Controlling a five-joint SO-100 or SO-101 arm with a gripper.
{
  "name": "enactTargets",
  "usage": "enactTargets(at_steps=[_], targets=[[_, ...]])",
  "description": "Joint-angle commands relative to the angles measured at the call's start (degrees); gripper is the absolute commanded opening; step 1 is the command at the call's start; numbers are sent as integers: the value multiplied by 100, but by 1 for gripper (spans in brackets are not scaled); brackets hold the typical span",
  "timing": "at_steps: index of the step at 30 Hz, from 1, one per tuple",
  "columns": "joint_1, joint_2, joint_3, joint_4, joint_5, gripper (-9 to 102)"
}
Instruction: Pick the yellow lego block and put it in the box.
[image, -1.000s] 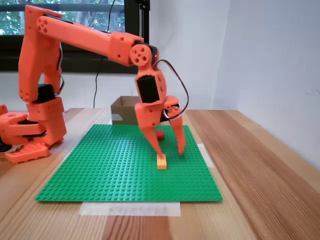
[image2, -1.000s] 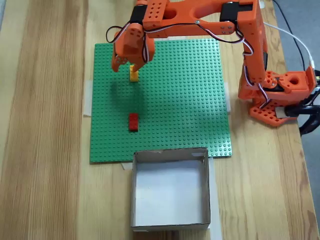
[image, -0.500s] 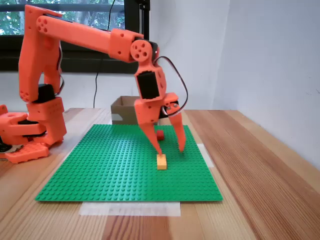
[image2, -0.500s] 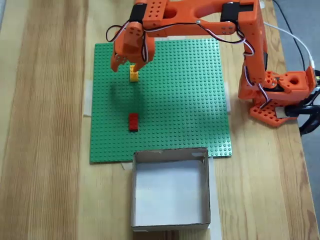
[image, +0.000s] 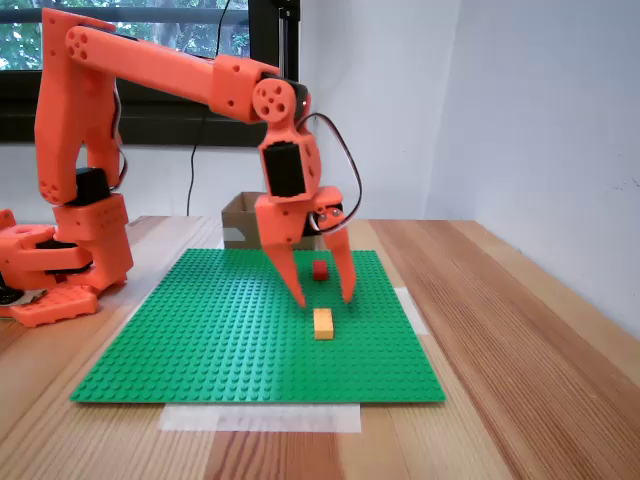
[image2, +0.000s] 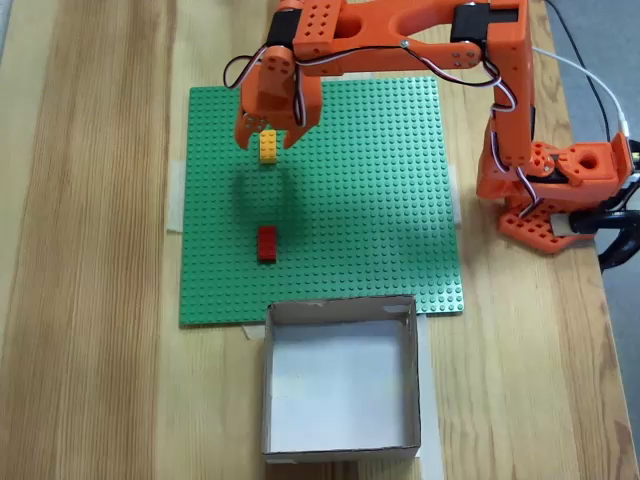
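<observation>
The yellow lego block (image: 323, 323) (image2: 268, 149) lies on the green baseplate (image: 200, 330) (image2: 380, 200). My orange gripper (image: 323, 297) (image2: 266, 142) hangs open just above it, one finger on each side, and holds nothing. The brown cardboard box (image: 247, 220) (image2: 341, 376) stands off the baseplate's edge, behind the arm in the side fixed view and below the plate in the top fixed view. It looks empty inside.
A small red brick (image: 320, 269) (image2: 266, 243) sits on the baseplate between the yellow block and the box. The arm's orange base (image: 60, 255) (image2: 555, 180) stands on the wooden table beside the plate. A wall rises along the table's right in the side fixed view.
The gripper has shifted over the yellow block, from beside it to straddling it. The block, the red brick and the box have stayed put.
</observation>
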Motion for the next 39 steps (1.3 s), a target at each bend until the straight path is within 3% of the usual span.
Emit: enactTargets(at_steps=[1,39], targets=[[97,246,-44,18,-53,24],[272,-545,-510,26,-431,21]])
